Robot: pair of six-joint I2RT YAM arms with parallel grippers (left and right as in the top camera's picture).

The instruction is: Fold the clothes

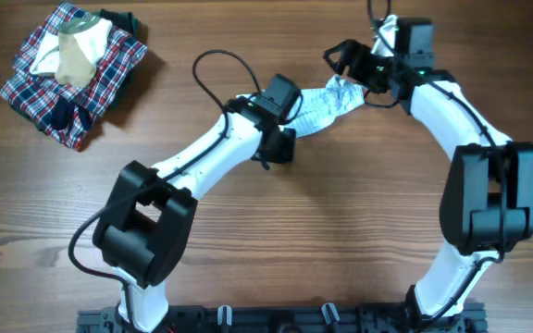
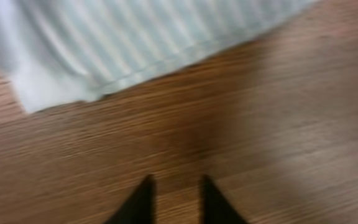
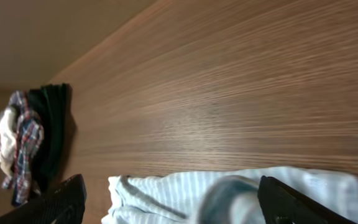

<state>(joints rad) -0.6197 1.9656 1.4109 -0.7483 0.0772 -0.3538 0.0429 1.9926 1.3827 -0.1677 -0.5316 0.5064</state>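
Stripes on the clothes (image 2: 135, 43) show plainly in wrist views.

Both units observed. The white-and-black left arm (image 1: 202, 153) reaches forward toward centre, the left gripper (image 2: 176, 202) angled downward, fingers narrowly parted. The white-and-black right arm (image 1: 447, 106) bends inward, the right gripper (image 3: 173, 199) spread wide.

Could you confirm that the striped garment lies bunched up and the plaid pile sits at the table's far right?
Not quite: the overhead view shows the plaid pile at the far left, not the right. The striped garment is indeed bunched up.
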